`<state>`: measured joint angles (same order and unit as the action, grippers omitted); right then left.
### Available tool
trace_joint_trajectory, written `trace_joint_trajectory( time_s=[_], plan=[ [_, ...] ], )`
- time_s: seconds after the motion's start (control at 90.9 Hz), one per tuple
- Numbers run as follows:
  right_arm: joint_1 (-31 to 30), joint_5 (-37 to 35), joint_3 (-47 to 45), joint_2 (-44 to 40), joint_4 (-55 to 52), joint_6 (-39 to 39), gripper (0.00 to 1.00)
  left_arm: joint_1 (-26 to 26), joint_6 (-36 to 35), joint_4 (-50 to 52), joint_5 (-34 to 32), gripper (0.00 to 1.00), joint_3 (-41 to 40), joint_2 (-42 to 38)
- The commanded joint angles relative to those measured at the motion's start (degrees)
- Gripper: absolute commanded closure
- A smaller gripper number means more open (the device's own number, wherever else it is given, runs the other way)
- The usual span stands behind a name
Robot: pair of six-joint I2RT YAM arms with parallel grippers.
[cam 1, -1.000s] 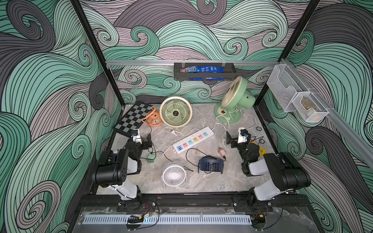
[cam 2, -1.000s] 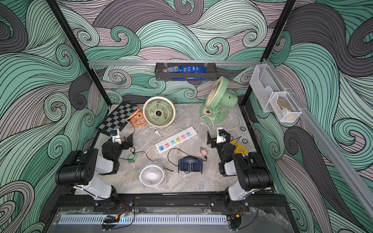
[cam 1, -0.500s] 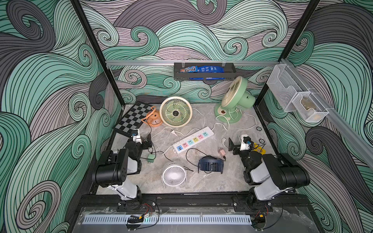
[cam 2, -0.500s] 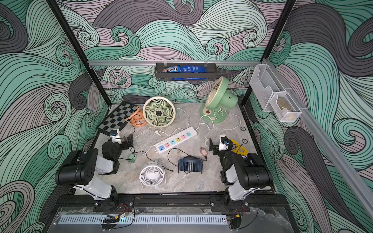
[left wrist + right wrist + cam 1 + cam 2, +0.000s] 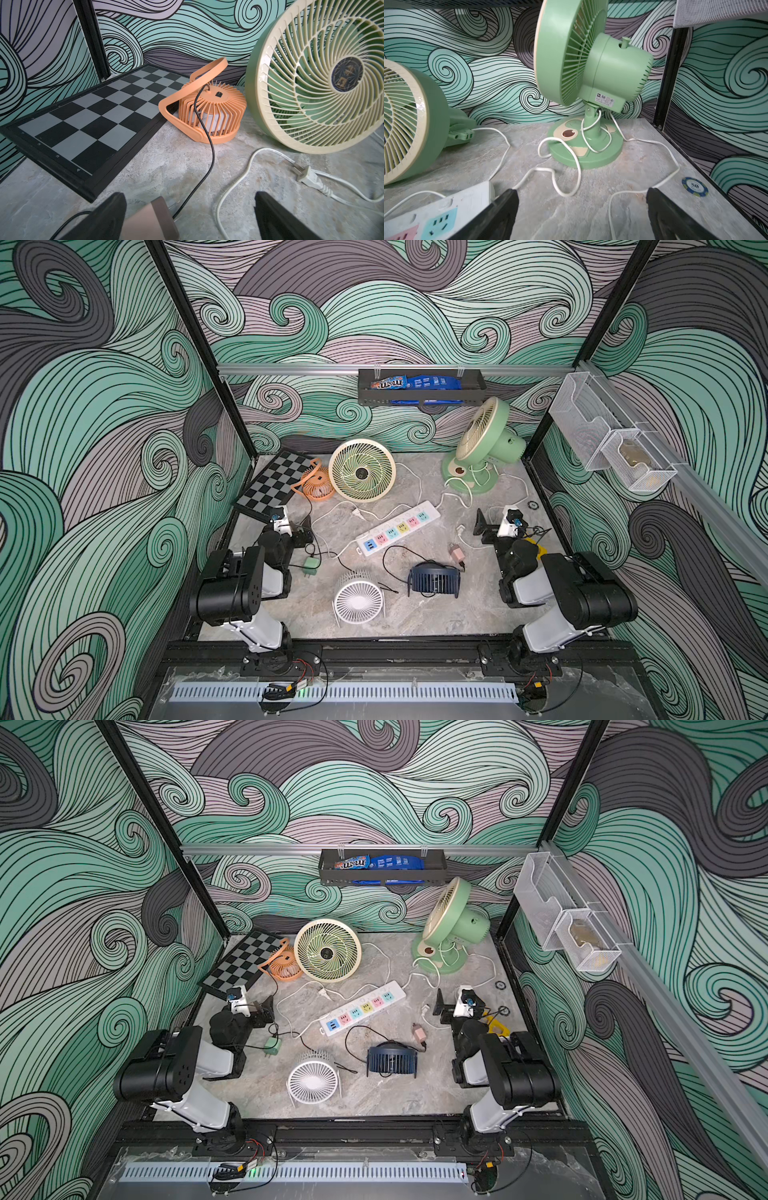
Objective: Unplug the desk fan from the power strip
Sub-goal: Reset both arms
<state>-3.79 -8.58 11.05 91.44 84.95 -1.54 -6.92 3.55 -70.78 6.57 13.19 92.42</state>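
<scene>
on my left wrist feed the chessboard [image 5: 99,124] lies in the bench's corner by the black frame post. the orange mini fan [image 5: 209,116] lies grille-down just beside the board's edge, and its black cable [image 5: 208,149] trails toward my left gripper [image 5: 189,196], whose jaws stand wide apart. the cream-and-green fan [image 5: 320,83] stands next to the orange one. a white two-prong plug [image 5: 307,178] lies unplugged on the bench.

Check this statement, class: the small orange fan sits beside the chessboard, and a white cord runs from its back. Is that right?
Not quite. The orange fan does sit beside the chessboard, but the cord running from its back is black, not white. The left wrist view shows this clearly.
</scene>
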Motion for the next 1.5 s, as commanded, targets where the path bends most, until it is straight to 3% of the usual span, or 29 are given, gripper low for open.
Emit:
trace_joint_trajectory(
  time_s=[0.0, 0.814, 1.057, 1.288, 1.486],
  plan=[
    [-0.3, 0.9, 0.4, -0.7, -3.5, 1.1, 0.01, 0.5, 0.4, -1.9, -0.5, 0.01, 0.2, 0.5],
    [-0.3, 0.9, 0.5, -0.6, -3.3, 1.2, 0.01, 0.6, 0.4, -1.9, -0.5, 0.01, 0.2, 0.5],
    [-0.9, 4.0, -7.3, 0.0, 12.2, 2.5, 0.01, 0.6, 0.4, -2.0, -0.5, 0.01, 0.2, 0.4],
    [-0.9, -0.2, -3.8, -0.6, 4.7, 1.4, 0.01, 0.6, 0.4, -2.0, -0.5, 0.01, 0.2, 0.5],
    [-1.4, 4.5, 0.7, -0.7, -4.1, 3.3, 0.01, 0.6, 0.4, -2.0, -0.5, 0.01, 0.2, 0.4]
  ],
)
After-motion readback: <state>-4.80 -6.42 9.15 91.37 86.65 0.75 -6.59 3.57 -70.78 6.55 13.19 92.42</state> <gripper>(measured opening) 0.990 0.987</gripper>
